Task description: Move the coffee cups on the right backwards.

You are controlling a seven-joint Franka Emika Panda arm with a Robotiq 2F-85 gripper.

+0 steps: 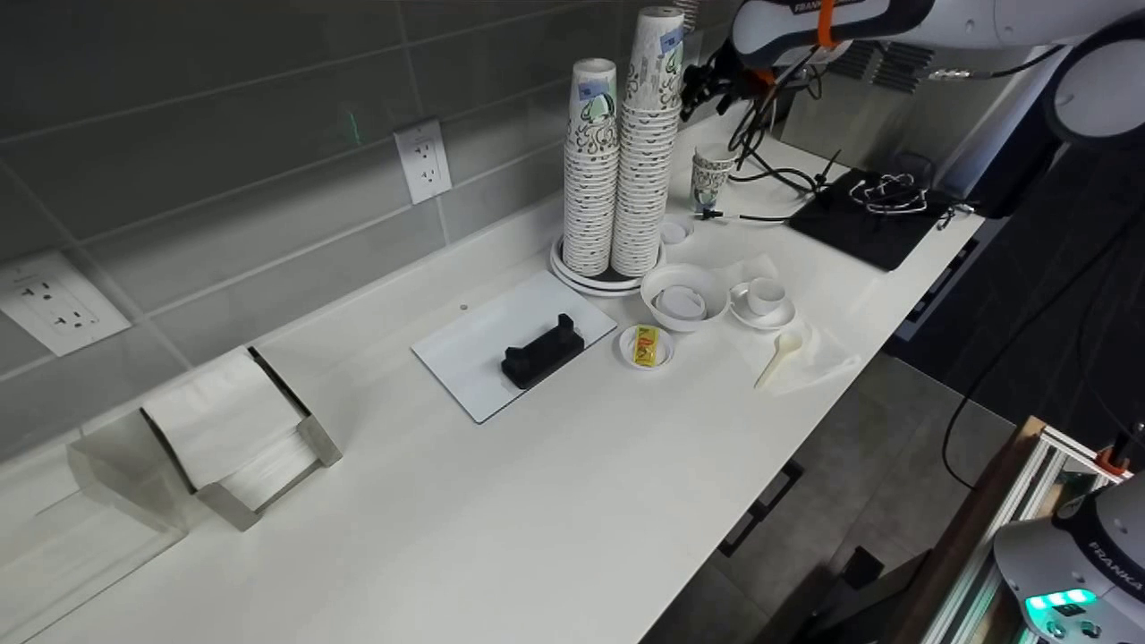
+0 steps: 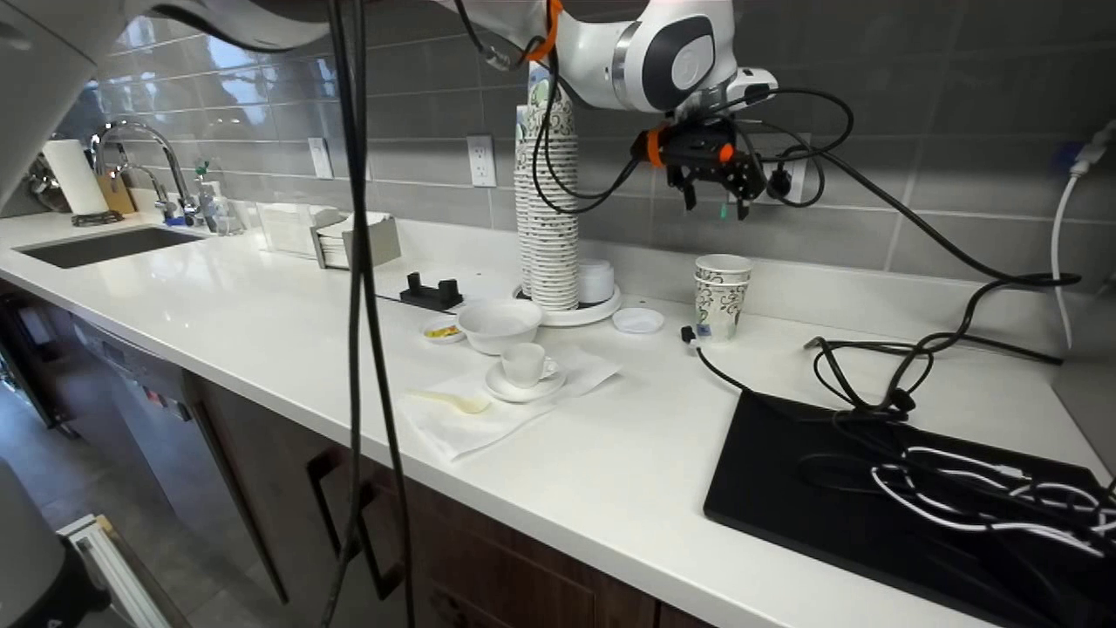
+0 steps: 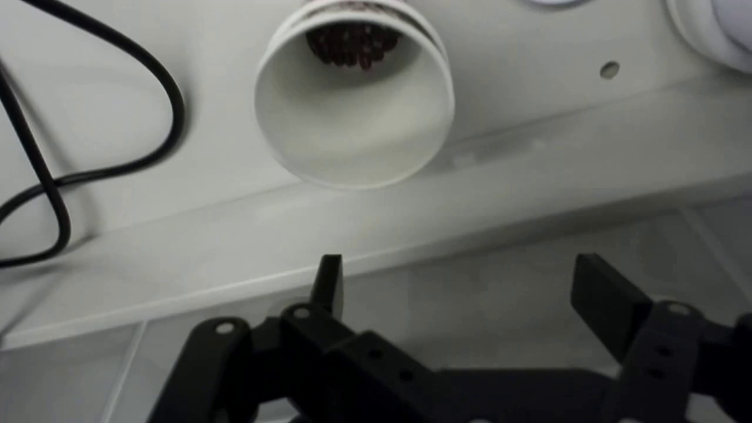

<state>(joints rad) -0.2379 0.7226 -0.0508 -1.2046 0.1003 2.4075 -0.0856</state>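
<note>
The coffee cups are the few nested, upright white paper cups with a speckled print, to the right of the two tall stacks. The taller stack also shows in an exterior view [image 2: 554,262], its top partly hidden by the arm and cables. It stands on a round white-rimmed plate [image 1: 595,290] beside the shorter stack [image 1: 590,170]. My gripper [image 2: 715,209] is open and empty, apart from the stack and high above the upright nested cups [image 2: 722,301]. In the wrist view, the gripper's fingers [image 3: 458,276] are wide apart with only wall between them. The taller stack is out of the wrist view.
The upright nested cups [image 3: 355,117] hold dark red bits. A white bowl [image 2: 499,324], a cup on a saucer [image 2: 523,366] and a spoon [image 2: 449,399] stand in front of the plate. Black cables and a black board [image 2: 837,471] lie nearby. A tiled wall [image 1: 501,152] runs behind.
</note>
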